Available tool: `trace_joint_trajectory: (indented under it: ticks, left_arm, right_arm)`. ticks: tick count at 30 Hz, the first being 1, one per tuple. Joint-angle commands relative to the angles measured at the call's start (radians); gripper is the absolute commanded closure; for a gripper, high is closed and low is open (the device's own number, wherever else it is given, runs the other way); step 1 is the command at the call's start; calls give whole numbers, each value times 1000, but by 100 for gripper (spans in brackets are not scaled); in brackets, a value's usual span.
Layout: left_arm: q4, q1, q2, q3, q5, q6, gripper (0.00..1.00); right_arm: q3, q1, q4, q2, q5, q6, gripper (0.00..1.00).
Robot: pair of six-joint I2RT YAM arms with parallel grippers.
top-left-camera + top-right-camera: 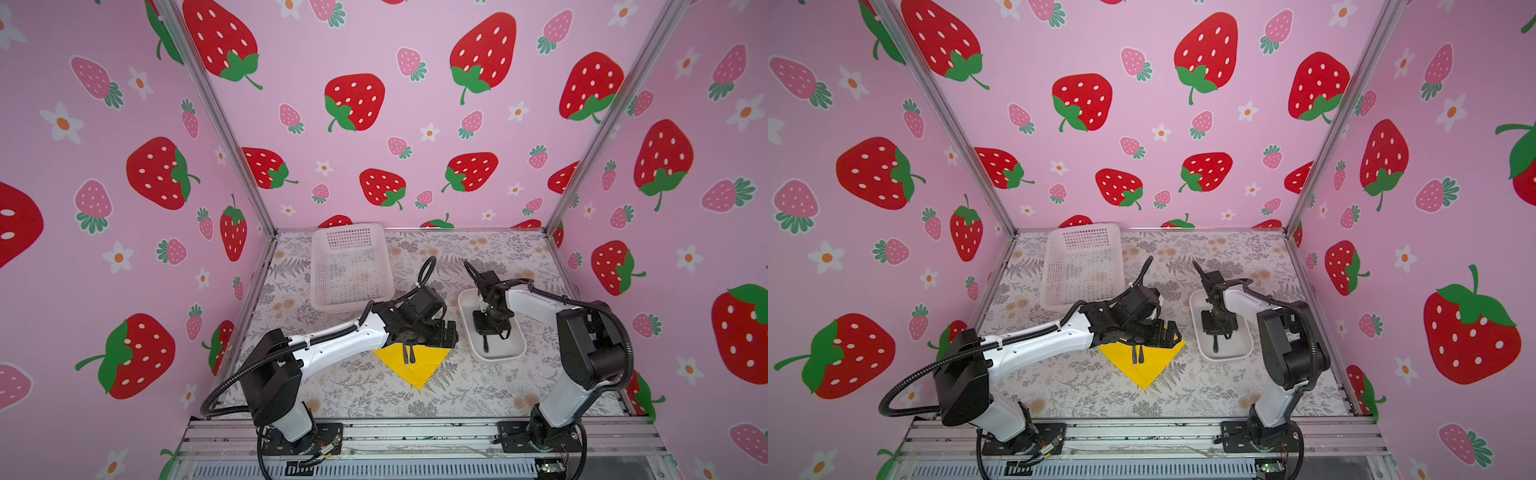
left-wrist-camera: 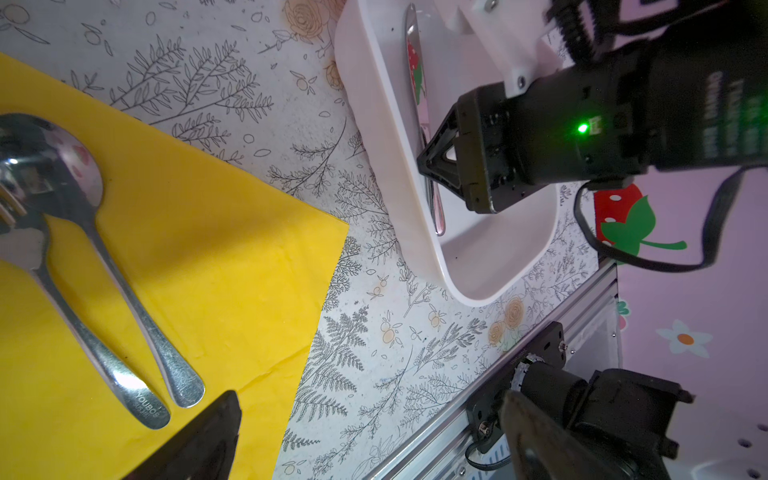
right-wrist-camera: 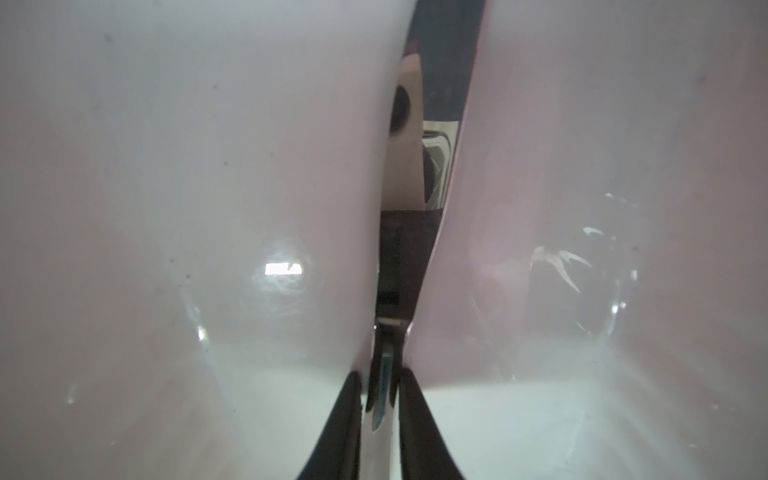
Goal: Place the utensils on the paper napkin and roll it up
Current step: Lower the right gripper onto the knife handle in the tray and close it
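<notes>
The yellow paper napkin (image 1: 419, 368) (image 1: 1146, 372) (image 2: 216, 249) lies flat, one corner toward the front. A spoon (image 2: 124, 282) and a fork (image 2: 79, 328) rest side by side on it, their heads under my left arm in both top views. My left gripper (image 1: 446, 332) (image 1: 1167, 332) (image 2: 370, 397) hovers open over the napkin's right corner, holding nothing. A knife (image 2: 415, 70) (image 3: 432, 124) lies in the white tray (image 1: 513, 351) (image 1: 1241, 353) (image 2: 395, 187). My right gripper (image 1: 490, 330) (image 1: 1219, 328) (image 3: 381, 374) points down into the tray, its fingers closed against the knife's handle.
A white mesh basket (image 1: 351, 266) (image 1: 1084, 266) stands at the back left on the floral tabletop. Strawberry-print walls enclose three sides. An aluminium rail (image 2: 478, 399) with both arm bases runs along the front edge.
</notes>
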Motion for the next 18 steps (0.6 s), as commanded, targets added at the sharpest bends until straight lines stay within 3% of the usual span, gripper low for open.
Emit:
trace_joint_trajectory:
  ticks: [1,18]
  left_arm:
    - [-14,5,-36,-10,-21,9,1]
    - [18,6,-32,-20,-1,-2,1]
  right_arm:
    - [-64,-5,8,97,-26,-17,85]
    - [-100,-21,56,141,-27,-14,83]
